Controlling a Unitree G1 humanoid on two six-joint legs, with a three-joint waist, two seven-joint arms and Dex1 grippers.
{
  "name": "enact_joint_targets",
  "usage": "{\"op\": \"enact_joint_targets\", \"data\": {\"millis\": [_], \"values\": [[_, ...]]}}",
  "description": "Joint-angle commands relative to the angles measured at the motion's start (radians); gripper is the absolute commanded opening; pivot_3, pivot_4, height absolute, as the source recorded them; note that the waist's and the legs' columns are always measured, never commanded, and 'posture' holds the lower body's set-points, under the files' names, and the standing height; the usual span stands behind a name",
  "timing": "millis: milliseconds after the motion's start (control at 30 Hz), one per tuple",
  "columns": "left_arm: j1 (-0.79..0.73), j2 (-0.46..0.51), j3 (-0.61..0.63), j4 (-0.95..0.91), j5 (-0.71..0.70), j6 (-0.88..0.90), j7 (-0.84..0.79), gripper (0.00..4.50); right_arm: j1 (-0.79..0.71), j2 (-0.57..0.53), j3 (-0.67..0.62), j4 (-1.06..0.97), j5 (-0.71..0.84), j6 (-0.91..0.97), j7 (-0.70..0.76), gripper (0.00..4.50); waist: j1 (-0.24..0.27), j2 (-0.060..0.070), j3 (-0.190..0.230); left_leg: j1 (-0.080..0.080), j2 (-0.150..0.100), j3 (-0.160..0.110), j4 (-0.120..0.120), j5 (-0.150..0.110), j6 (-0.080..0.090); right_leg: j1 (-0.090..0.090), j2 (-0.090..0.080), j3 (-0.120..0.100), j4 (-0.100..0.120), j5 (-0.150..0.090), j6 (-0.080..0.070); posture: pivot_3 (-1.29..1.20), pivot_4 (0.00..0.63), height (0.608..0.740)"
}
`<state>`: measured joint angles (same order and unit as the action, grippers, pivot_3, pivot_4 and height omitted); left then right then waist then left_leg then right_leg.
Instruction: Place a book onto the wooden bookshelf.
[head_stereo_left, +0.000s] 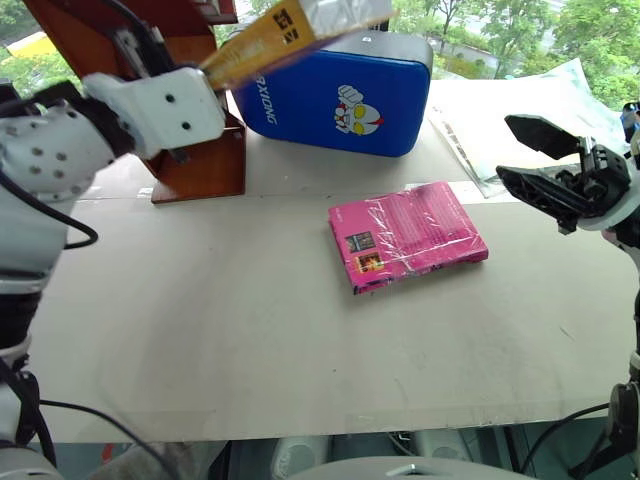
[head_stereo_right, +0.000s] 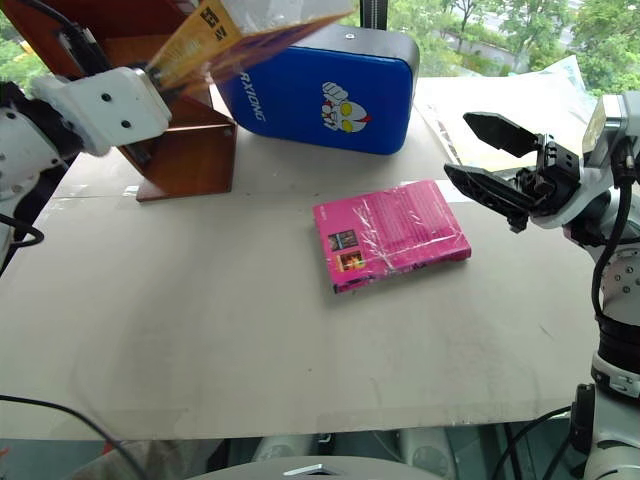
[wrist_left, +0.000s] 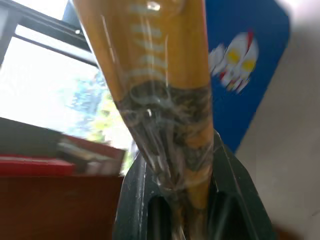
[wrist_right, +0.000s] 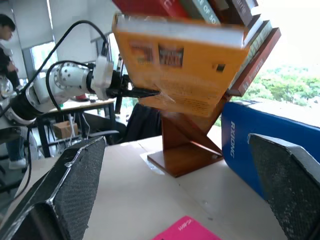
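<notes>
A: Left gripper (wrist_right: 131, 92) status?
B: Clamped on the book (wrist_right: 185, 62), held up in the air, tilted, right by the wooden bookshelf (head_stereo_left: 205, 165); contact w/ shelf can't be told.
A: Right gripper (head_stereo_right: 485, 155)?
B: Jaws spread wide, nothing in them. Hangs above the table (head_stereo_left: 220, 330), near the pink book (head_stereo_left: 407, 235). Blue case (head_stereo_left: 340, 100) stands behind.
</notes>
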<state>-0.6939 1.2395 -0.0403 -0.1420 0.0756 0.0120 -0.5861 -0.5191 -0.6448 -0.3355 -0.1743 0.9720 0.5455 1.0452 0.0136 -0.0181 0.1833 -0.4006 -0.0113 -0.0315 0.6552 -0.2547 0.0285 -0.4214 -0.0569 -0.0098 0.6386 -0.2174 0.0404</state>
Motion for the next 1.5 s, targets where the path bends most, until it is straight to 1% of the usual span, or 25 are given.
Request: {"op": "enact_joint_targets", "data": {"millis": [33,67,133,200,333,433,667,933,1000,1033,1067,1133,1167,1233,1267,1400,1500], "values": [[-0.045,0.069,0.008,0.050,0.136,-0.060,-0.043,0.07,-0.039,0.021,-0.006,-0.011,0.034,0.004,-0.025,4.50,0.000,0.000,0.000,0.000,0.000,0.000,0.000,0.000,0.000,0.000,0.000,0.000,0.000,0.000,0.000,0.00,0.150,0.740],[-0.057,0.079,0.005,0.064,0.168,-0.061,-0.049,0.07,-0.046,0.029,-0.004,-0.012,0.038,0.006,-0.032,4.50,-0.001,0.000,0.000,0.000,0.000,0.000,-0.001,0.000,0.000,0.000,0.000,0.000,0.000,0.000,0.001,0.00,0.150,0.740],[-0.088,0.071,0.014,0.086,0.196,-0.018,-0.057,0.07,-0.055,0.041,0.004,-0.015,0.040,0.009,-0.041,4.50,-0.002,0.000,0.000,0.000,-0.001,0.001,-0.001,0.000,0.000,0.000,-0.001,0.000,0.001,-0.001,0.001,0.00,0.150,0.740],[-0.058,0.095,0.021,0.132,0.232,0.025,-0.090,0.07,-0.072,0.059,0.009,-0.006,0.034,-0.002,-0.051,4.50,-0.003,0.000,0.000,0.000,-0.001,0.001,-0.001,0.000,0.000,-0.001,-0.001,0.000,0.002,-0.001,0.002,0.00,0.150,0.740],[-0.029,0.121,0.026,0.192,0.266,0.036,-0.133,0.07,-0.089,0.088,0.012,0.006,0.010,-0.017,-0.092,4.50,-0.015,0.000,0.001,0.002,-0.001,0.001,0.000,0.000,0.000,-0.001,0.000,0.000,0.005,-0.001,0.002,0.00,0.150,0.740],[-0.082,0.134,-0.008,0.272,0.322,0.045,-0.173,0.07,-0.094,0.097,0.037,0.017,-0.027,-0.011,-0.132,4.50,-0.023,0.000,0.001,0.002,0.000,0.001,0.000,0.000,0.000,-0.001,0.001,-0.001,0.007,-0.001,0.002,0.00,0.150,0.740],[-0.159,0.102,-0.069,0.380,0.421,0.040,-0.208,0.07,-0.105,0.101,0.066,0.002,-0.044,-0.003,-0.155,4.50,-0.026,0.000,0.001,0.002,-0.001,0.001,0.000,0.000,0.000,-0.002,0.001,0.000,0.008,-0.001,0.002,0.00,0.150,0.740],[-0.221,0.057,-0.113,0.447,0.465,0.029,-0.266,0.07,-0.101,0.102,0.077,-0.016,-0.046,0.000,-0.171,4.50,-0.028,-0.001,0.001,0.002,-0.001,0.001,0.001,0.000,0.000,-0.002,0.001,0.001,0.008,-0.001,0.002,0.00,0.150,0.740],[-0.230,0.049,-0.109,0.454,0.463,0.051,-0.286,1.10,-0.100,0.102,0.078,-0.019,-0.047,0.000,-0.173,4.50,-0.029,-0.001,0.001,0.002,-0.001,0.001,0.001,0.000,0.000,-0.002,0.001,0.001,0.009,-0.001,0.002,0.00,0.150,0.740],[-0.235,0.048,-0.108,0.460,0.466,0.055,-0.288,1.36,-0.098,0.102,0.078,-0.021,-0.048,0.000,-0.175,4.50,-0.029,-0.001,0.001,0.002,-0.001,0.001,0.001,0.000,0.000,-0.002,0.001,0.001,0.009,-0.001,0.002,0.00,0.150,0.740],[-0.238,0.049,-0.107,0.466,0.472,0.056,-0.284,1.83,-0.097,0.102,0.078,-0.021,-0.048,-0.001,-0.176,4.50,-0.029,-0.001,0.001,0.002,-0.001,0.001,0.001,0.000,0.000,-0.002,0.001,0.001,0.010,-0.001,0.002,0.00,0.150,0.740],[-0.240,0.056,-0.101,0.479,0.482,0.053,-0.273,2.87,-0.092,0.102,0.076,-0.021,-0.050,0.000,-0.179,4.50,-0.029,-0.001,0.001,0.002,-0.001,0.001,0.002,0.000,0.000,-0.002,0.001,0.001,0.011,-0.001,0.002,0.00,0.150,0.740],[-0.235,0.062,-0.095,0.478,0.480,0.057,-0.279,3.31,-0.087,0.102,0.075,-0.022,-0.049,0.002,-0.182,4.50,-0.029,-0.001,0.001,0.002,-0.001,0.001,0.002,0.000,0.000,-0.002,0.001,0.001,0.011,-0.001,0.002,0.00,0.150,0.740],[-0.230,0.077,-0.082,0.476,0.479,0.062,-0.290,4.38,-0.074,0.100,0.074,-0.026,-0.048,0.005,-0.183,4.50,-0.028,-0.001,0.001,0.002,0.000,0.001,0.004,0.000,0.000,-0.002,0.001,0.001,0.012,-0.001,0.002,0.00,0.150,0.740],[-0.229,0.088,-0.075,0.475,0.480,0.068,-0.294,4.46,-0.067,0.100,0.074,-0.028,-0.048,0.006,-0.181,4.50,-0.028,-0.001,0.001,0.002,0.000,0.001,0.005,0.000,0.000,-0.002,0.001,0.001,0.013,-0.001,0.002,0.00,0.150,0.740],[-0.219,0.127,-0.055,0.470,0.475,0.075,-0.299,4.46,-0.059,0.102,0.077,-0.020,-0.053,0.005,-0.176,4.50,-0.030,-0.001,0.001,0.001,0.000,0.001,0.009,0.000,0.000,-0.002,0.001,0.002,0.016,-0.001,0.002,0.00,0.150,0.740],[-0.180,0.153,-0.019,0.433,0.449,0.106,-0.320,4.46,-0.061,0.105,0.080,-0.010,-0.060,0.002,-0.173,4.50,-0.030,-0.001,0.001,0.001,0.000,0.001,0.012,0.000,0.000,-0.002,0.001,0.002,0.020,-0.001,0.002,0.00,0.150,0.740]]}}
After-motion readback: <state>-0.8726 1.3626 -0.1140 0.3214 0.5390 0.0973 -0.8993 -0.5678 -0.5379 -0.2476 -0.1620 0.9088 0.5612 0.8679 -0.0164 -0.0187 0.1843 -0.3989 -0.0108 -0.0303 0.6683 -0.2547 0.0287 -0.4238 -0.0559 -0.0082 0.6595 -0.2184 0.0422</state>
